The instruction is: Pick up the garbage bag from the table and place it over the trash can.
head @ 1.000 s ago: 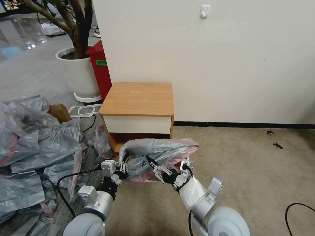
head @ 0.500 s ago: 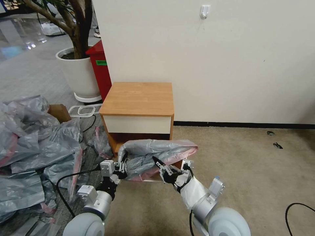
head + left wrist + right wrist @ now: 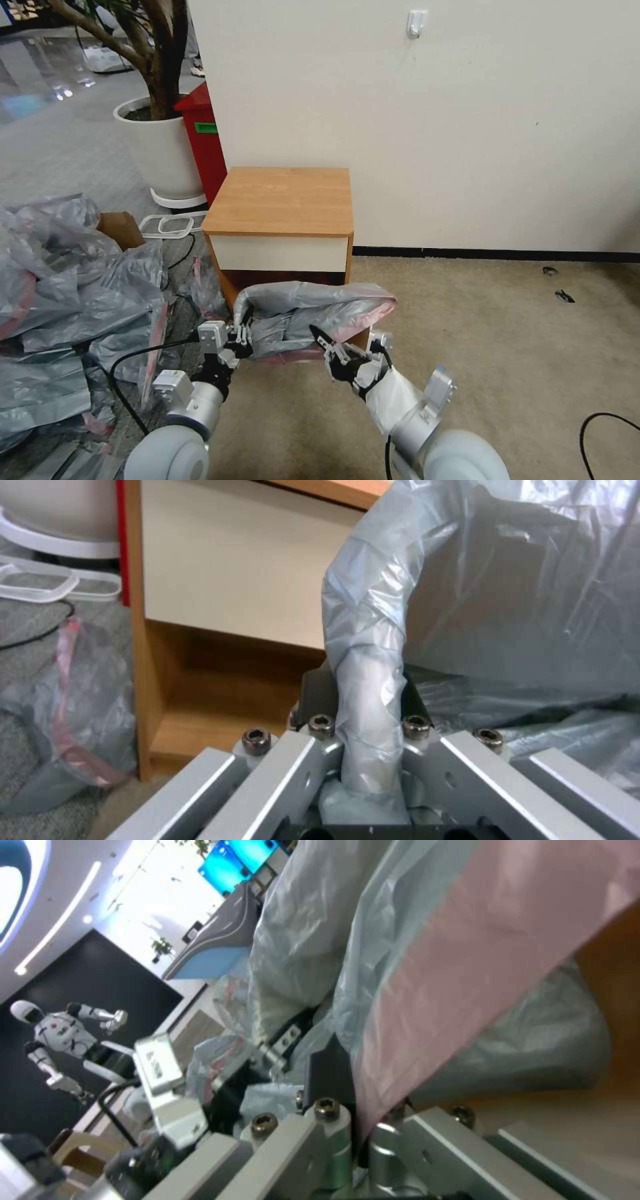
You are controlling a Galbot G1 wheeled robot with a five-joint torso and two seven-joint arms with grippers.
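The garbage bag [image 3: 313,303], grey crinkly plastic with a pink-red rim, hangs spread between my two grippers just in front of the table [image 3: 280,200], whose top is bare. My left gripper [image 3: 241,331] is shut on the bag's left end; in the left wrist view a twisted strand of the bag [image 3: 370,680] runs between its fingers [image 3: 313,695]. My right gripper [image 3: 321,337] is shut on the pink rim [image 3: 467,965] near the bag's front. The trash can is hidden under the bag.
A heap of similar grey bags [image 3: 60,300] covers the floor on the left, beside a cardboard box [image 3: 120,227]. A red bin [image 3: 203,140] and a white plant pot [image 3: 160,153] stand behind the table. Open carpet [image 3: 500,333] lies to the right, with a black cable [image 3: 607,427].
Both grippers and the bag have shifted a little to the left. The bag's right end has drawn in slightly.
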